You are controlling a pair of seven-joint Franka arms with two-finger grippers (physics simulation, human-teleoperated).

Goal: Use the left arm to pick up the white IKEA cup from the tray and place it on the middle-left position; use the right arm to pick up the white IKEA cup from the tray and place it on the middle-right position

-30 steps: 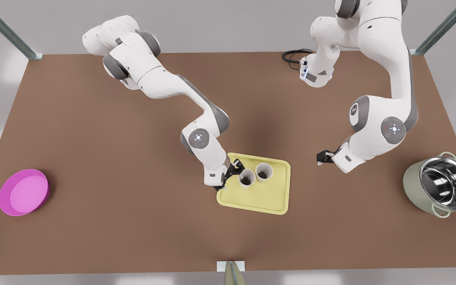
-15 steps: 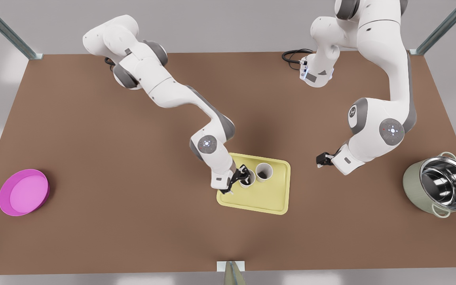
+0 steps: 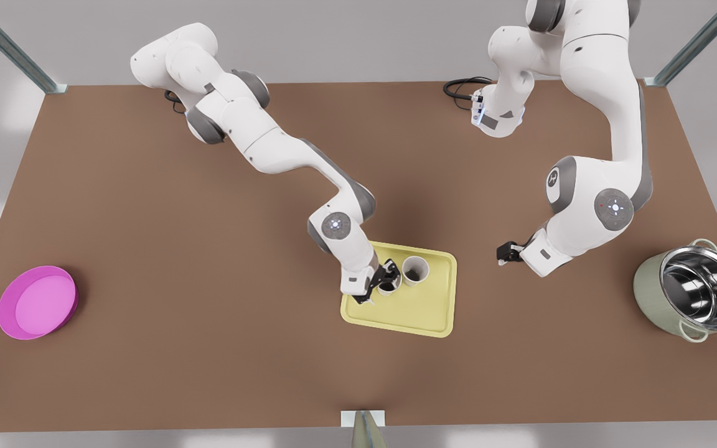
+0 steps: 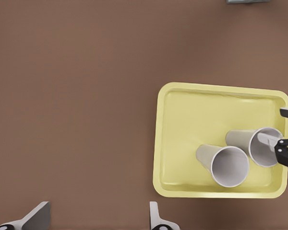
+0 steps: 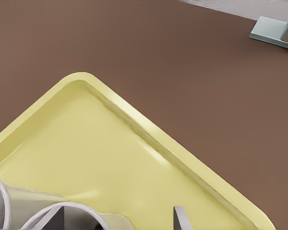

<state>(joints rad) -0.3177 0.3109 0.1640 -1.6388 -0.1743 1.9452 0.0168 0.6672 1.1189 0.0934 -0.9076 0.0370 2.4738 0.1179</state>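
Right gripper (image 3: pixel 388 278): advanced from beside the first white cup (image 3: pixel 390 287) to astride it, fingers (image 5: pixel 179 216) spread, not seen closed. Both cups, first and second white cup (image 3: pixel 415 270), are kept upright on the tray (image 3: pixel 421 311). Left gripper (image 3: pixel 503 252): held wide apart over bare table (image 3: pixel 209 323) near the tray, barely shifted.

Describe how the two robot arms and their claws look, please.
Both arms are glossy white, built of rounded segments with grey bands at the joints. Round joint caps carry small glowing lights. The right claw and the left claw are black, each mounted on a white wrist block. A black cable loops on the brown table beside one arm's base.
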